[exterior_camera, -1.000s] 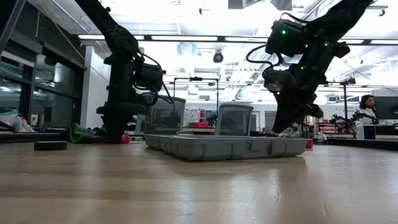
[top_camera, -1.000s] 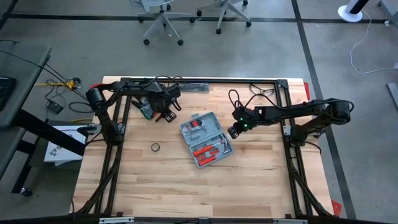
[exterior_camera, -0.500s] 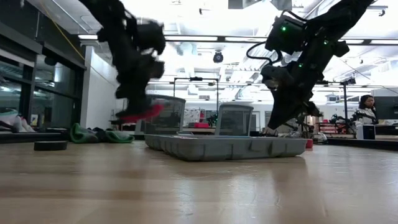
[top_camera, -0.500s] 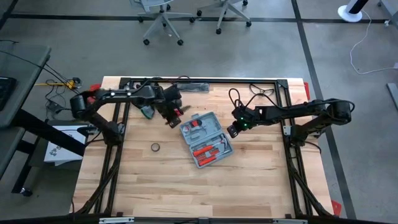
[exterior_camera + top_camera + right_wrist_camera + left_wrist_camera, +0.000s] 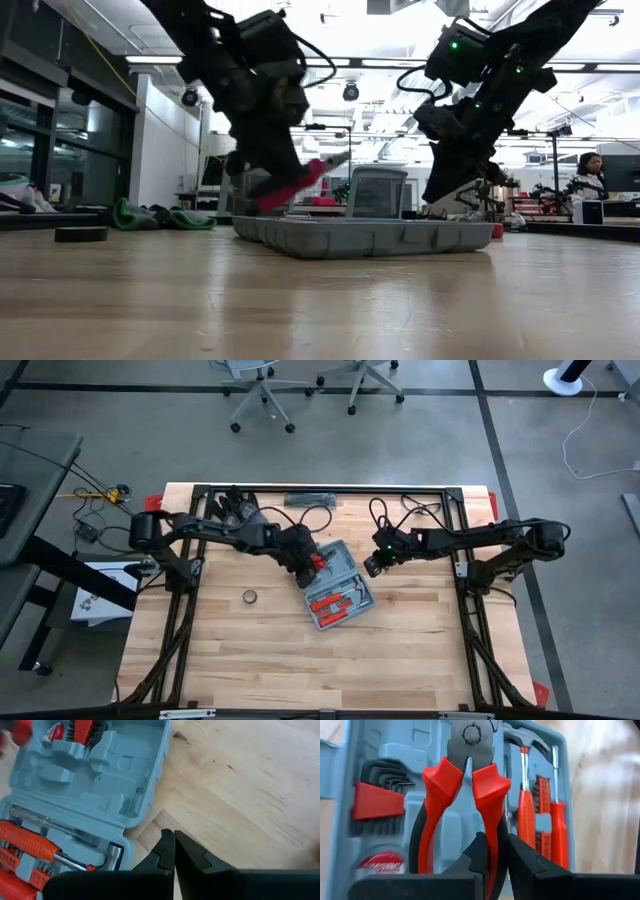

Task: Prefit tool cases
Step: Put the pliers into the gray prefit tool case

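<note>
Left gripper point(image 5: 492, 857) pinching red-handled pliers point(image 5: 465, 795) above the open tool case point(image 5: 335, 585) at frame centre; right gripper point(image 5: 173, 851) pressed together

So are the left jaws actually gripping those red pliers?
Touching. The left wrist view shows the left gripper shut on one red handle of the pliers, held over the open tool case.

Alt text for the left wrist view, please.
The left end effector grips one red handle of a pair of pliers above the open blue-grey tool case. In the case lie hex keys, a hammer and a screwdriver.
</note>
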